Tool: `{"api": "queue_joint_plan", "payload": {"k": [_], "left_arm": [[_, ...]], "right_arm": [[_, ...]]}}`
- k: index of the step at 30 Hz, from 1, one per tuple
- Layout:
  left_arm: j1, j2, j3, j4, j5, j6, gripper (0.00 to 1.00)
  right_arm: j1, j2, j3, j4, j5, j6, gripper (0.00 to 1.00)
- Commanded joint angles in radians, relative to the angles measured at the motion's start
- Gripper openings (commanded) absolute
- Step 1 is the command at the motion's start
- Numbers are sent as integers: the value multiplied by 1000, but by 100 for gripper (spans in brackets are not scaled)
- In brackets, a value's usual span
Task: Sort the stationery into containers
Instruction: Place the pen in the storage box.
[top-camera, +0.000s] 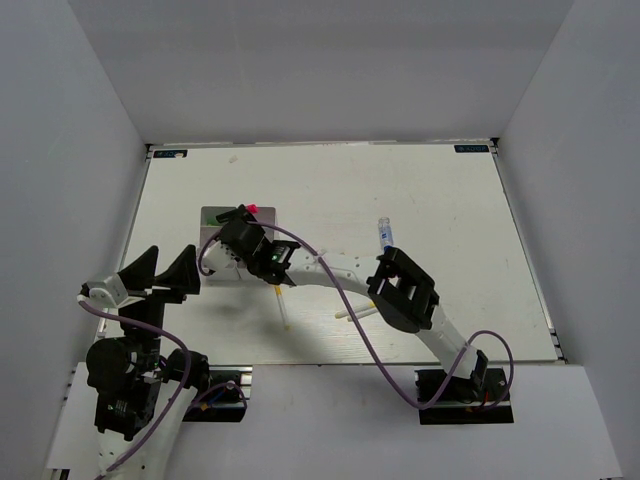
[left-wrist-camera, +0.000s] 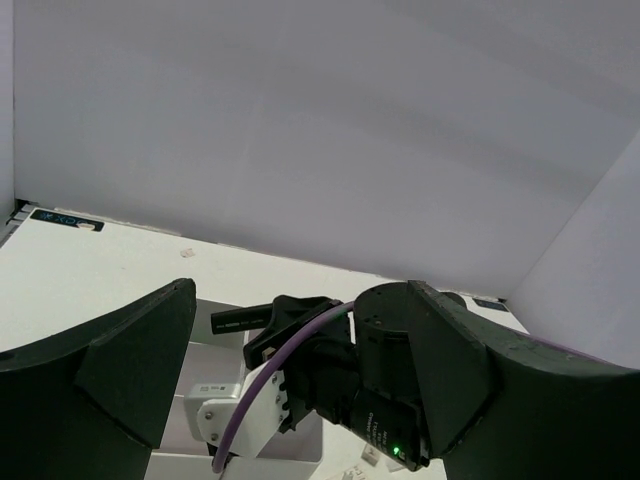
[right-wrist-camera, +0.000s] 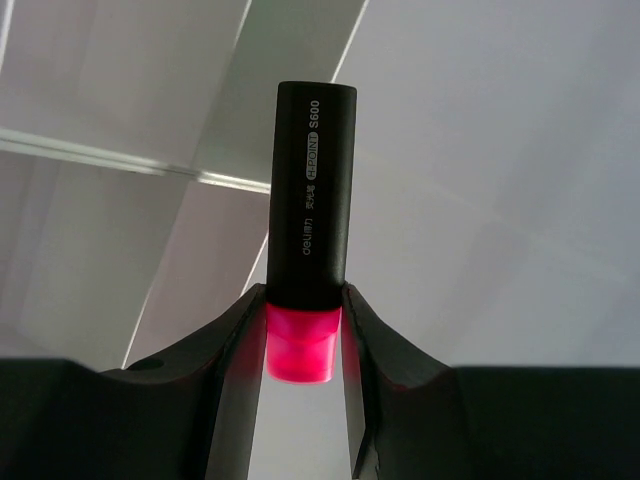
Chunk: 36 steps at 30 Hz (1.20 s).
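Note:
My right gripper (right-wrist-camera: 305, 330) is shut on the pink end of a black highlighter (right-wrist-camera: 312, 190), whose body sticks out past the fingertips. In the top view this gripper (top-camera: 240, 224) hangs over the white-grey divided tray (top-camera: 210, 216) at the left of the table. The left wrist view shows the same highlighter (left-wrist-camera: 243, 320) held level above the tray (left-wrist-camera: 308, 442). My left gripper (top-camera: 170, 256) is open and empty, just left of the tray and pointing toward the far wall. A green-ended item (top-camera: 215, 240) lies in the tray. A pink end (top-camera: 253, 208) shows at the tray's far edge.
A blue-labelled white tube (top-camera: 384, 236) lies right of centre. A thin yellow pen (top-camera: 285, 306) and pale pens (top-camera: 355, 313) lie near the front, partly under my right arm. Small erasers (left-wrist-camera: 372, 455) lie beside the tray. White walls stand on three sides.

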Motion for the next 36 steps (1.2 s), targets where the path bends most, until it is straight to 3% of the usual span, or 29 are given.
{"api": "queue_joint_plan", "payload": {"k": [1, 14, 23, 25, 26, 29, 36], "left_arm": [[8, -96, 10, -16, 0, -2, 94], [8, -96, 10, -16, 0, -2, 94], [17, -96, 10, -16, 0, -2, 94], [17, -96, 10, -16, 0, -2, 94], [17, -96, 10, -16, 0, -2, 94], [17, -96, 10, -16, 0, -2, 94], [17, -96, 10, -16, 0, -2, 94]], "right_arm": [[4, 31, 82, -113, 25, -38, 0], [4, 127, 301, -331, 65, -80, 0], [2, 145, 306, -311, 83, -123, 0], [2, 145, 306, -300, 85, -124, 7], [2, 145, 304, -300, 82, -124, 18], [2, 142, 301, -286, 76, -120, 34], [4, 116, 268, -257, 65, -115, 58]]}}
